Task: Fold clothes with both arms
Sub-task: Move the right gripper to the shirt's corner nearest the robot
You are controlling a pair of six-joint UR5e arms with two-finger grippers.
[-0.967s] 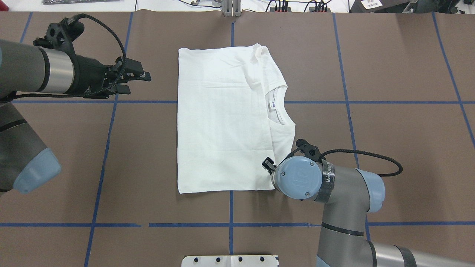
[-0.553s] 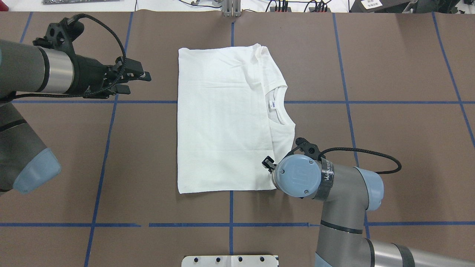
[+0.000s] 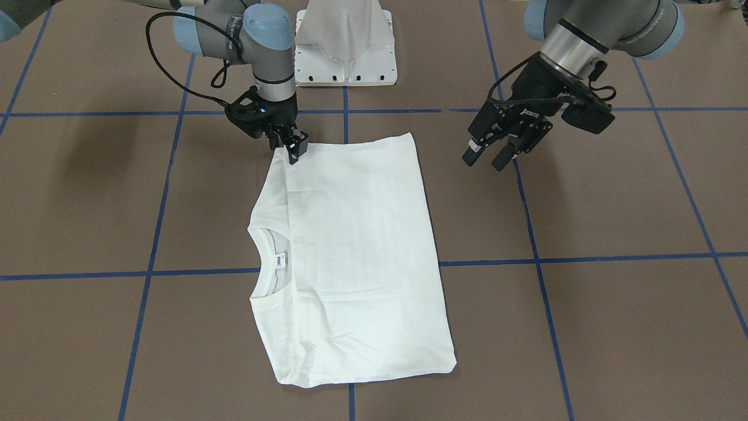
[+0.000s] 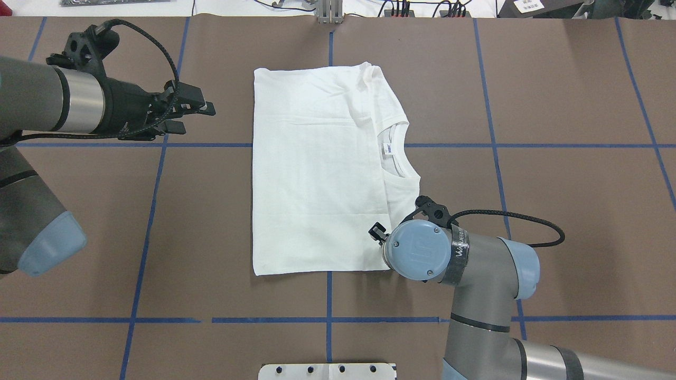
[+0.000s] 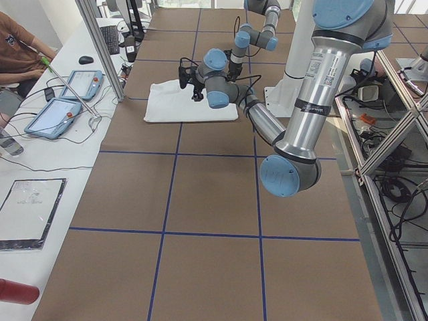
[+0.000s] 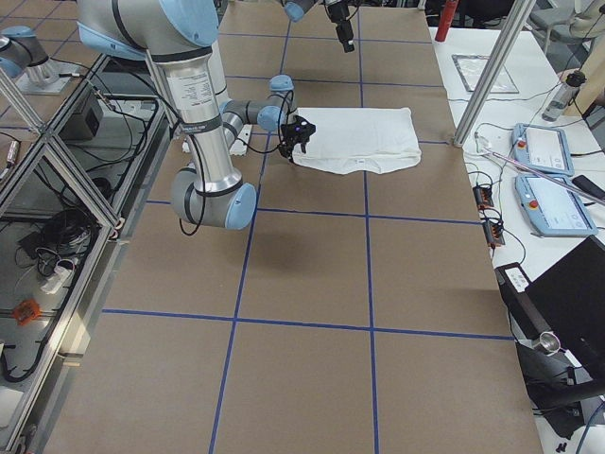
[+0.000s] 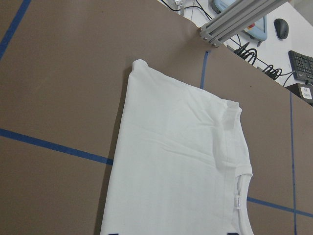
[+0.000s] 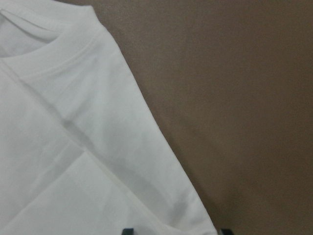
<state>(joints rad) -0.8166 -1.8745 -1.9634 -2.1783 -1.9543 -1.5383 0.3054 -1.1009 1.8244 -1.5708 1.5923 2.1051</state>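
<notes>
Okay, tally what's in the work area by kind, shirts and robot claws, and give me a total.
T-shirt: 1
Robot claws: 2 (left claw, right claw)
Total: 3

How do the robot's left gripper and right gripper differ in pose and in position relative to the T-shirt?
The left gripper hangs slanted over bare table, clear of the T-shirt. The right gripper points down at one of its corners. Both have jaws open.
</notes>
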